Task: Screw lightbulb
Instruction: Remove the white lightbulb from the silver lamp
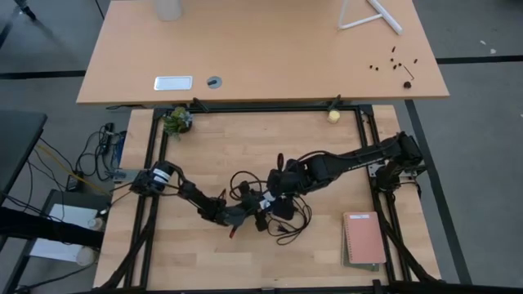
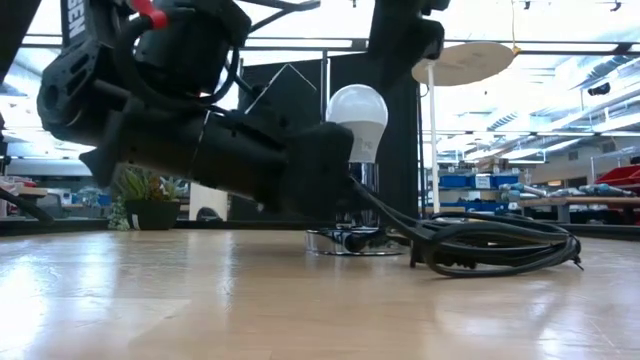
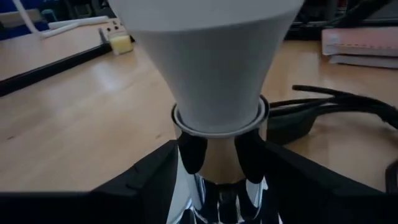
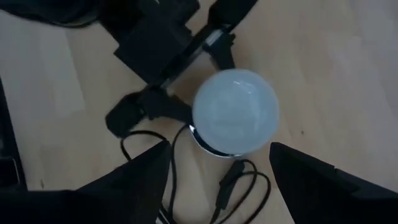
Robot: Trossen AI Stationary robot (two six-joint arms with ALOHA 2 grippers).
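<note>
Near mid-desk (image 1: 204, 253), lightbulb (image 2: 357, 118) standing upright in socket (image 2: 352, 240), left claw (image 3: 219, 163) still part open around the socket's shiny neck, right claw (image 4: 217, 162) spread open above; probably light, slippery, fragile, best held gently around the widest part.

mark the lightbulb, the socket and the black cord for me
lightbulb (image 2: 357, 112): low view, on its white dome.
socket (image 3: 219, 163): left wrist view, on its shiny stem under the bulb.
black cord (image 2: 500, 245): low view, on the coiled bundle.

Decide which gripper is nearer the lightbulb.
Left. The left gripper flanks the socket right under the lightbulb; the right gripper hovers above it, apart.
</note>
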